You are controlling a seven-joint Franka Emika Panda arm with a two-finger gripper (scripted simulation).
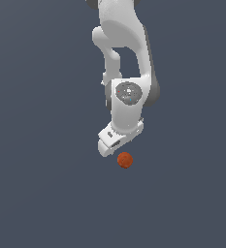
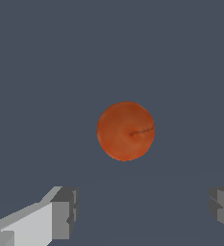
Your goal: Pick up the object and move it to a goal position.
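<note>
The object is a small orange-red ball with a mottled surface, lying on the flat dark grey ground. In the wrist view the ball sits in the middle of the picture. The white arm reaches down from the top of the exterior view, and my gripper hangs just above the ball, slightly toward the exterior view's left. In the wrist view the gripper is open wide, with one grey fingertip on each side. The ball lies beyond the fingertips, touching neither. The gripper holds nothing.
Only the uniform dark grey ground surrounds the ball and the arm. No other objects, containers or edges show in either view.
</note>
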